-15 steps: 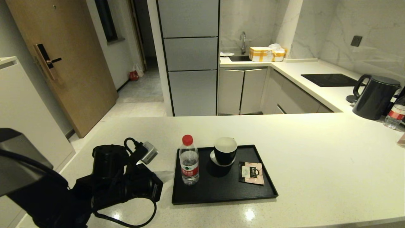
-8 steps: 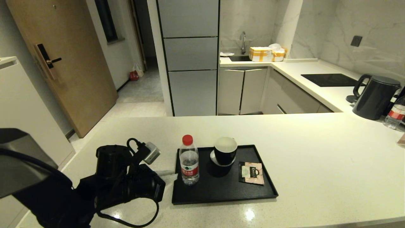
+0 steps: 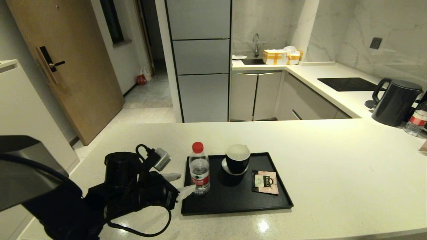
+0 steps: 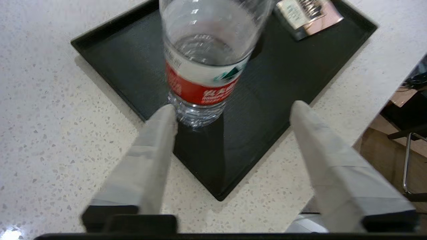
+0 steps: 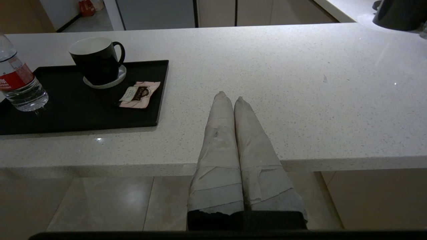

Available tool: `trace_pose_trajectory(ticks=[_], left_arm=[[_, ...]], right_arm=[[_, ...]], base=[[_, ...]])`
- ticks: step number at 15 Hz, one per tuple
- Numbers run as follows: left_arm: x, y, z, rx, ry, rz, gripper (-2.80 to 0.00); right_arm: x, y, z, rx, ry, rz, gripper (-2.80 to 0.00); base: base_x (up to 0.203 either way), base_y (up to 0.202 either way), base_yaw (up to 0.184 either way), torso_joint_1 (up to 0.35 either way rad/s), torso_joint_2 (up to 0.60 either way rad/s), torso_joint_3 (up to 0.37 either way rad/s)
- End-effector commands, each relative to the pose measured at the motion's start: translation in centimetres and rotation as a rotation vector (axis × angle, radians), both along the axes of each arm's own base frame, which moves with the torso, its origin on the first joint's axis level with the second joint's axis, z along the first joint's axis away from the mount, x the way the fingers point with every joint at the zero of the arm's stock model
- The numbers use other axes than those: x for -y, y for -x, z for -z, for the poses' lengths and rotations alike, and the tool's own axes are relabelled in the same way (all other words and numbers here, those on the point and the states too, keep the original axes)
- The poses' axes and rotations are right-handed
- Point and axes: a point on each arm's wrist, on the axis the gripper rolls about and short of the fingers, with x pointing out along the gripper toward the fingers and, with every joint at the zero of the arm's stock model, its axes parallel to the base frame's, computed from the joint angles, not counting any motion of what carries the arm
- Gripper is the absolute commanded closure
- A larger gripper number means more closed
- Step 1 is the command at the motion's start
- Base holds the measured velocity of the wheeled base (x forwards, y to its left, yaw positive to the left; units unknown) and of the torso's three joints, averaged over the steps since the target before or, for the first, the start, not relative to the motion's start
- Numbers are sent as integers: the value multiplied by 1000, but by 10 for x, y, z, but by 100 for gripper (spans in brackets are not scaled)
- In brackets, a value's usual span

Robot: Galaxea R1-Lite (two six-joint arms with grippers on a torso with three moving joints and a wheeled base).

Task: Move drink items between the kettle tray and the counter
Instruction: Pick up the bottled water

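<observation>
The clear water bottle (image 3: 199,170) with red cap and red label stands upright at the left end of the black tray (image 3: 233,208). The pink-and-black tea sachet (image 3: 265,182) lies flat on the tray's right part. My left gripper (image 3: 181,185) is open at the tray's left edge. In the left wrist view the bottle (image 4: 206,66) stands just ahead of the gripper (image 4: 233,108), with one fingertip (image 4: 166,116) close beside its base. My right gripper (image 5: 230,97) is shut and empty at the counter's (image 5: 267,66) front edge, right of the tray (image 5: 83,113).
A black cup (image 3: 237,159) with a white inside stands on a saucer in the tray's middle. At the far right of the counter are a dark grey kettle (image 3: 395,101), a second bottle (image 3: 417,121) and a black hob panel (image 3: 348,84).
My left arm has moved right towards the bottle, and its fingertips now reach the tray's left edge. Bottle, sachet and cup have not moved.
</observation>
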Motion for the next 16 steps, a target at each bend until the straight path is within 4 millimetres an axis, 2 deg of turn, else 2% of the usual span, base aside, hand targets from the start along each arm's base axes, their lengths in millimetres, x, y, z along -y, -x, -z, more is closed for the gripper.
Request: trace_pose_trajectory(ticks=[1,3,6,9,14,15,16], left_arm=[[6,-6,12,-11,-8,11,-280],[9,-12,14,24,4,14,-280],[22,-35,33,159,49,2,-280],[35,-38,37,187,56,22,-280],[37,-39,41,183,46,11,-280],[37,-39,43,179,40,5,0],[37,-39,42,185,40,0,0]], right_arm=[[0,0,0,-1,1,-1,0],[0,0,0,-1,1,-1,0],[0,0,0,-1,1,-1,0],[0,0,0,-1,1,-1,0],[0,0,1,-3,1,-1,0],[0,0,0,-1,1,0,0],[0,0,0,-1,1,-1,0]], base=[[0,0,0,0,0,0],[0,0,0,0,0,0],[0,0,0,0,0,0],[0,0,0,0,0,0],[0,0,0,0,0,0],[0,0,0,0,0,0],[0,0,0,0,0,0]])
